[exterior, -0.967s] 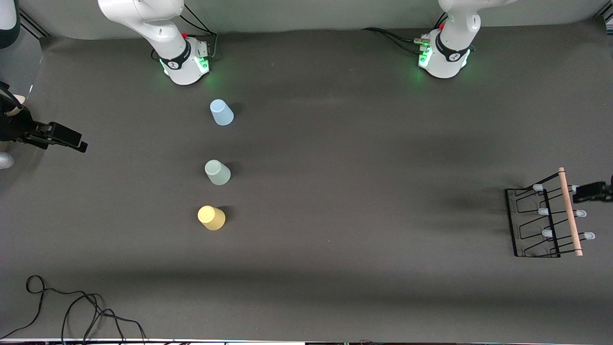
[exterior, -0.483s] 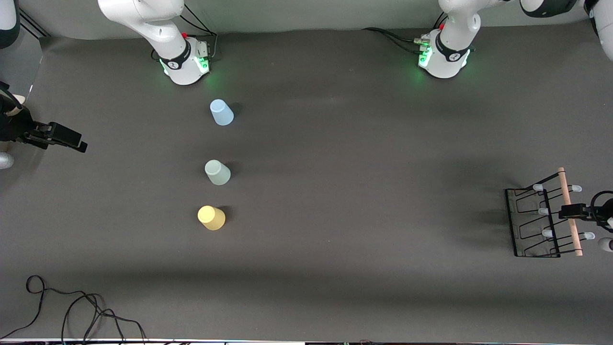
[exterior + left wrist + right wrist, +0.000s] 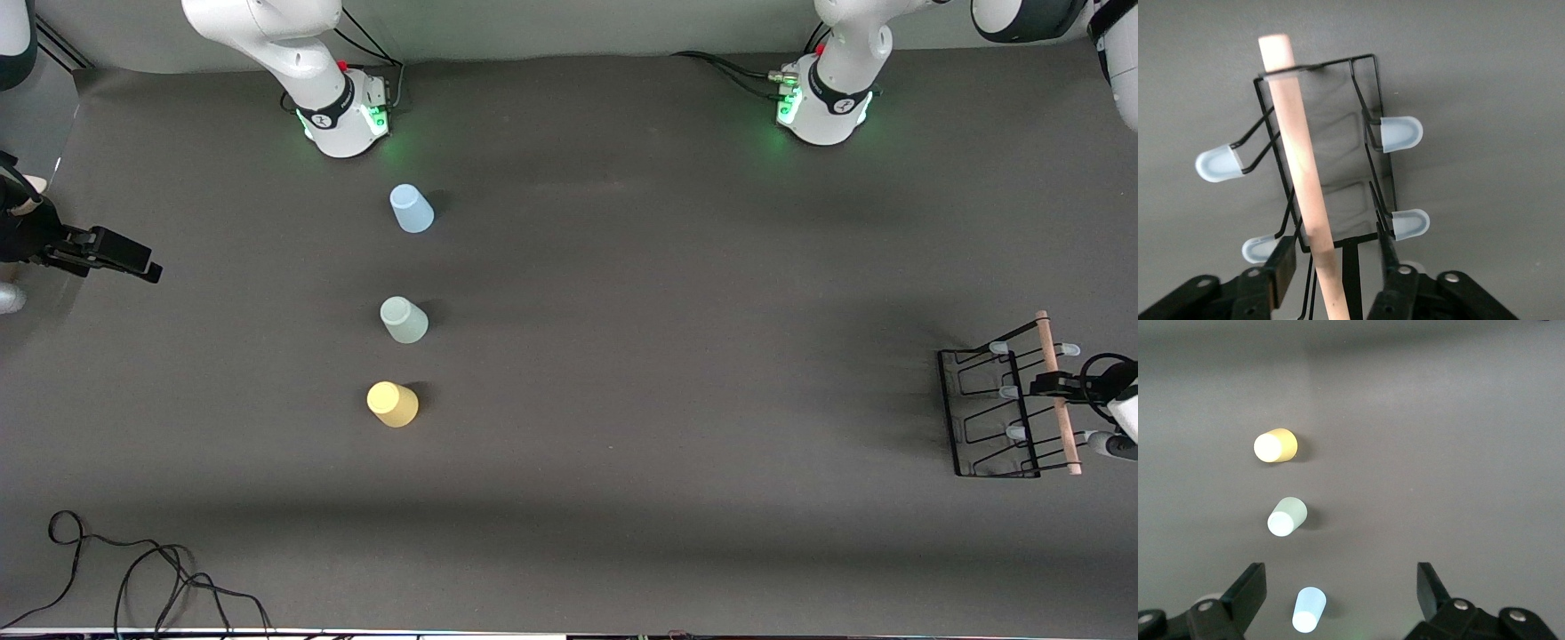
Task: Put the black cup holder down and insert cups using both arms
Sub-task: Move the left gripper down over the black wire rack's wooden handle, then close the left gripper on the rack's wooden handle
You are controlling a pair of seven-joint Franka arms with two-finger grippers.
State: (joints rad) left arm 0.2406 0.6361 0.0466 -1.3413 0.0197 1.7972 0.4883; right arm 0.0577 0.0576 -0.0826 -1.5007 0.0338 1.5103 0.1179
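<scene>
In the front view, the black cup holder [image 3: 996, 413] stands at the left arm's end of the table. The three cups [image 3: 404, 319] stand upside down in a row nearer the right arm's base. The left gripper [image 3: 1060, 385] is at the wooden rod [image 3: 1058, 391].

In the left wrist view, its fingers [image 3: 1281, 267] sit on both sides of the rod, seemingly not yet pressing.

In the right wrist view, the right gripper [image 3: 1341, 593] waits released above the cups.
</scene>
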